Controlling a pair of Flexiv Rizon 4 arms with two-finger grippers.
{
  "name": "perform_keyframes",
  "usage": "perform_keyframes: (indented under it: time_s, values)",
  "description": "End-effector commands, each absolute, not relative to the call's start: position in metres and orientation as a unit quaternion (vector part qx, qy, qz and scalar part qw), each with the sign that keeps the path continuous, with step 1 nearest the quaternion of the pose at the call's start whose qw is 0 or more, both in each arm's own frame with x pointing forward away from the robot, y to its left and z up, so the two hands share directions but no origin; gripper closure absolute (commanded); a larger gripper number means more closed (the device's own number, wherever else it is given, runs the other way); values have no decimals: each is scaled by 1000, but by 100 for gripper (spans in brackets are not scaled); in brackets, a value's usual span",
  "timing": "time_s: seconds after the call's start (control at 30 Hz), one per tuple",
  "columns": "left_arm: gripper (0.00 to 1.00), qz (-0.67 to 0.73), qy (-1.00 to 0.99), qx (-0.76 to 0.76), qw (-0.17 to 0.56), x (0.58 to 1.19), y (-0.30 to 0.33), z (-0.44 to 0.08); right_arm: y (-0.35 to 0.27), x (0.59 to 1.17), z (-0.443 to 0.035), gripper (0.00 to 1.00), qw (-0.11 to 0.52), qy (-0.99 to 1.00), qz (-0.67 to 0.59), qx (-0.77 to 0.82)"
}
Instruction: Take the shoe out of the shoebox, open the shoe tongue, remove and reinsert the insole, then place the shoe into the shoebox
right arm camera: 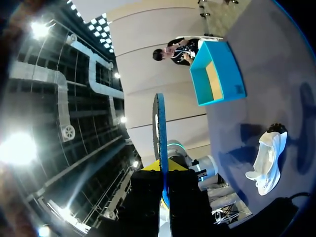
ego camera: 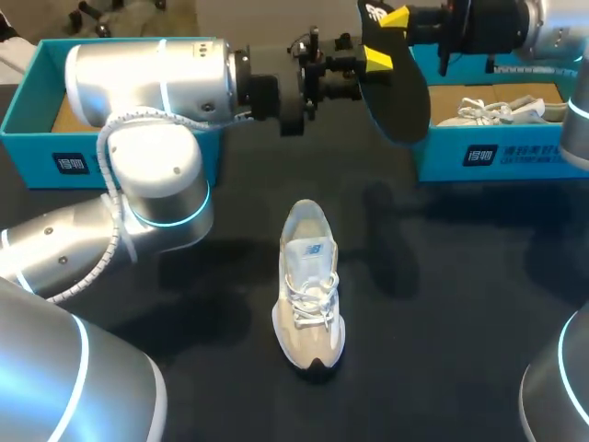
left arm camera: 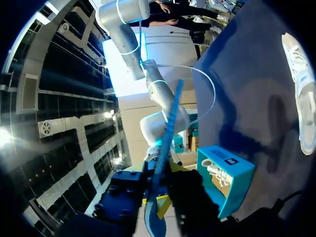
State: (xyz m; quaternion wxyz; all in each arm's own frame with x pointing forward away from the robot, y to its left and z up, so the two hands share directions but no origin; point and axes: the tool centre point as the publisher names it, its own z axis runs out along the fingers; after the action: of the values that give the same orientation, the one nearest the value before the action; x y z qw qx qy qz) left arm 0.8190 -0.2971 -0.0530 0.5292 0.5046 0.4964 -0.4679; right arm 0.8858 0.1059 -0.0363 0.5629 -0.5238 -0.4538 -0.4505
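A dark insole (ego camera: 398, 92) hangs in the air over the table's back edge, with my right gripper (ego camera: 385, 39) shut on its upper end. The right wrist view has the insole (right arm camera: 159, 123) edge-on, clamped between the yellow tips of the right gripper (right arm camera: 163, 165). My left gripper (ego camera: 354, 78) reaches in level from the left and meets the insole's side. Seen from the left wrist, the insole (left arm camera: 167, 148) runs through the left gripper (left arm camera: 158, 207). The pale laced shoe (ego camera: 309, 285) stands upright mid-table, also visible as the shoe (left arm camera: 301, 84) and the shoe (right arm camera: 266, 158).
A teal shoebox (ego camera: 515, 152) at the back right holds another white shoe (ego camera: 488, 110). A second teal box (ego camera: 28, 106) stands at the back left, partly behind my left arm. Bare black tabletop surrounds the shoe.
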Motion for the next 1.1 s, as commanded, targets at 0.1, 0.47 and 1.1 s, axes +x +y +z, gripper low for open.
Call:
perform_keyframes:
  time_s: [0.1, 0.47, 1.1]
  values:
    - [100, -474, 499, 500, 526, 821, -305, -56, 108, 882, -34, 100, 551, -451, -465, -526]
    - [100, -518, 510, 466, 504, 814, -285, -50, 87, 866, -33, 0, 491, -488, -514, -507]
    - [100, -525, 486, 485, 503, 799, -261, -40, 41, 794, -52, 0, 472, -531, -507, -488]
